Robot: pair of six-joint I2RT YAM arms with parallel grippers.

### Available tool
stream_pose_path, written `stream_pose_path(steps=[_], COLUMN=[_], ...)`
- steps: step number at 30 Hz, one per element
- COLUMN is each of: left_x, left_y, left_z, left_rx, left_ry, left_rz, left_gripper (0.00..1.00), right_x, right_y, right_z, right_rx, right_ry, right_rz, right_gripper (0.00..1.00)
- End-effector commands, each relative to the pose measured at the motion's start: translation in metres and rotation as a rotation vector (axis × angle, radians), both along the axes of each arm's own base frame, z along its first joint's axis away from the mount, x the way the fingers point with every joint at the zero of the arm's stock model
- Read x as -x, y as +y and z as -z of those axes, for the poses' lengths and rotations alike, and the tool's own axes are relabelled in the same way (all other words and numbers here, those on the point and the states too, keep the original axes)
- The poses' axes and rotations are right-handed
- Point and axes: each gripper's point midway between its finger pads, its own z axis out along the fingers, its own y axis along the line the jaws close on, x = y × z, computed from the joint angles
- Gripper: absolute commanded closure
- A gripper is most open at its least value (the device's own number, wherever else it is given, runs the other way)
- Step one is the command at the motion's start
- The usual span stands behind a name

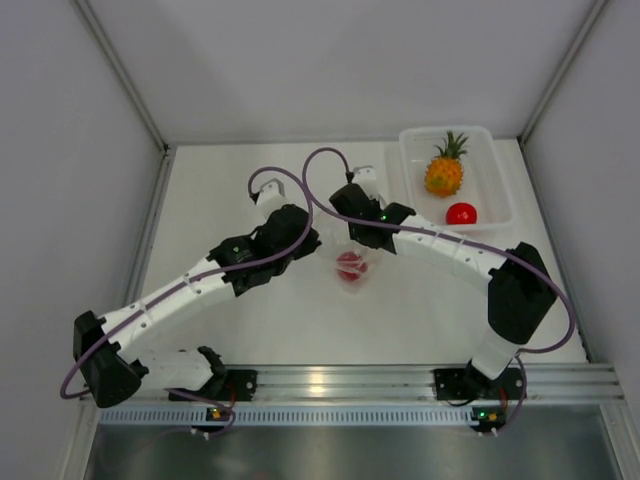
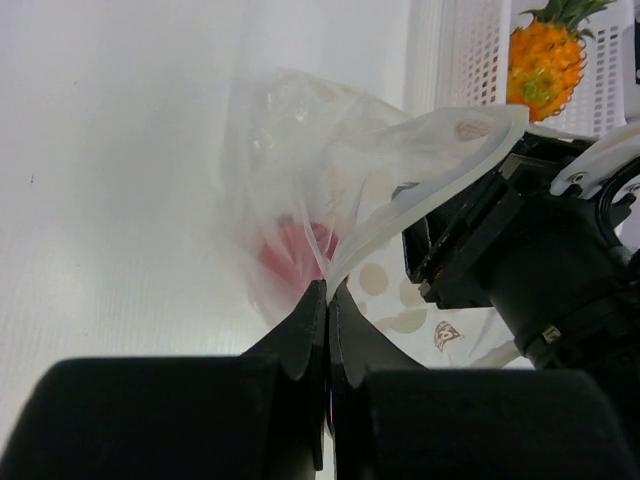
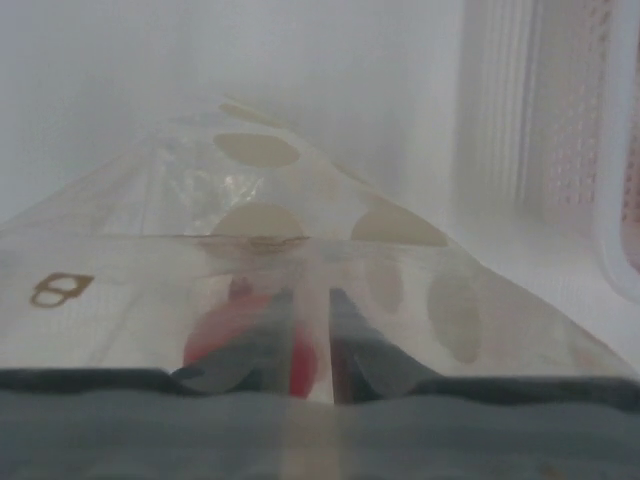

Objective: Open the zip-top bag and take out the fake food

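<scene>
The zip-top bag (image 1: 363, 272) hangs between both grippers near the table's middle, its mouth spread apart. One red round fruit (image 1: 349, 264) lies inside it, also seen in the left wrist view (image 2: 290, 250) and the right wrist view (image 3: 215, 335). My left gripper (image 1: 318, 246) is shut on one lip of the bag (image 2: 300, 130), the fingertips pinching the plastic (image 2: 327, 288). My right gripper (image 1: 362, 250) is slightly open at the opposite lip (image 3: 250, 200), its fingers seen through the plastic (image 3: 313, 300). The toy pineapple (image 1: 444, 172) and a second red fruit (image 1: 461, 213) lie in the bin.
The rigid translucent bin (image 1: 498, 160) stands at the back right, close behind the right arm; it shows in the left wrist view (image 2: 470, 50) and the right wrist view (image 3: 540, 110). Grey walls enclose the table on three sides.
</scene>
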Motion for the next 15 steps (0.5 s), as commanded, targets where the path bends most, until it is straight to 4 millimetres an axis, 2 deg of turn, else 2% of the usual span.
stream_pose_path(steps=[1,2,4,6,9,15], left_x=[0.007,0.01,0.016,0.019,0.019,0.016], left_y=[0.007,0.007,0.011,0.008,0.003,-0.002], left_z=[0.025,0.029,0.045,0.045,0.044,0.044], left_rx=[-0.054,-0.038,-0.044,-0.014,-0.001,-0.009], left_ry=[0.027,0.04,0.07,0.069,0.074,0.081], left_rz=[0.035,0.037,0.033,0.046,0.057,0.063], left_gripper=[1.0,1.0,1.0,1.0,1.0,1.0], right_x=[0.027,0.037,0.053,0.065,0.07,0.084], right_y=[0.019,0.028,0.031,0.033,0.027,0.029], right_z=[0.001,0.007,0.018,0.023,0.027,0.037], right_rx=[-0.062,-0.093,-0.091,-0.085,-0.063,-0.08], right_ry=[0.112,0.148,0.172,0.183,0.178,0.212], right_rz=[-0.158,-0.202,-0.219,-0.234,-0.218,-0.244], right_gripper=[0.78,0.76,0.71,0.66,0.55,0.34])
